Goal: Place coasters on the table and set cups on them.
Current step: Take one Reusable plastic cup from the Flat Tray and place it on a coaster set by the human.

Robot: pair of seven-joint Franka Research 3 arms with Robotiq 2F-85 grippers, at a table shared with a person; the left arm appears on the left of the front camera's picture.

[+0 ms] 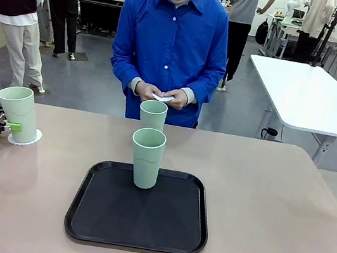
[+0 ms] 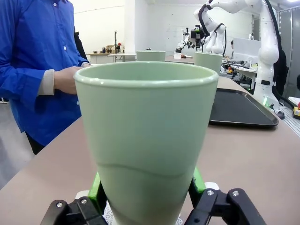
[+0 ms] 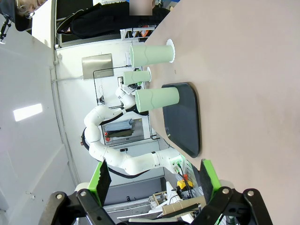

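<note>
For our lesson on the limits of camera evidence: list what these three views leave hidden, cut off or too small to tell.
1. Front view: the far cup's base, behind the cup on the black tray.
2. Front view: how many paper coasters the person's hands hold; fingers cover them.
3. Left wrist view: most of the coaster under the held cup, covered by that cup and cut off by the bottom edge.

Upright mint cup [image 1: 17,109] on coaster [image 1: 35,138]
</note>
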